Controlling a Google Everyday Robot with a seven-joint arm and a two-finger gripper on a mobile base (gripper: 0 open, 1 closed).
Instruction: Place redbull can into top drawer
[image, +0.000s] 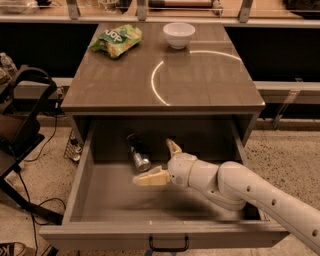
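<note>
The redbull can (138, 154) lies on its side on the floor of the open top drawer (100, 200), near the back wall, its silver top end pointing toward the front. My gripper (160, 162) is inside the drawer just right of the can, fingers spread open and empty, one cream fingertip (147, 178) in front of the can and the other (173, 146) pointing up to the right of it. The white arm reaches in from the lower right. The drawer's black handle (168, 245) shows at the bottom edge.
On the cabinet top (165, 80) a white bowl (178, 34) stands at the back and a green chip bag (116, 40) lies at the back left. A black chair (22, 130) and cables stand on the floor to the left.
</note>
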